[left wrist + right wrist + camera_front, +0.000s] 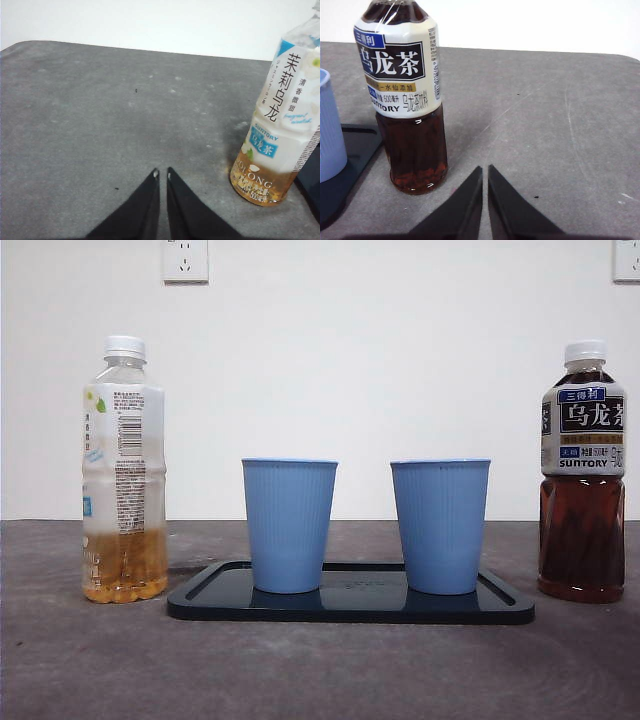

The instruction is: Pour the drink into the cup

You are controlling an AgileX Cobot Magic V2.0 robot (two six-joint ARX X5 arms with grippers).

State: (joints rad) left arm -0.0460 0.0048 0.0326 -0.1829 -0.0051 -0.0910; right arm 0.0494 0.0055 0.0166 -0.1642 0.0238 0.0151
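Front view first: two blue cups, the left cup (289, 525) and the right cup (440, 526), stand upright side by side on a dark tray (350, 612) in the middle of the table. A pale jasmine tea bottle (124, 470) stands to the left of the tray, only about a quarter full, so I'd guess it's light and a bit tippy. The dark oolong bottle (583, 472) stands to the right, nearly full, so heavier and likely to slosh. Both are capped. Thin plastic with slick labels, so I'd grab around the labelled middle, not the neck. Neither arm shows here, and there's plenty of open table around everything.

Left wrist view: the left gripper (162, 173) has its jaws pressed almost together, holding nothing, with the jasmine tea bottle (279, 125) near it but apart. Open grey table otherwise, far edge in sight.

Right wrist view: the right gripper (485, 169) is likewise closed up and empty, above the table and well short of the oolong bottle (406, 100). The cup and tray corner sit just past the bottle, so I'd lift before swinging toward them.
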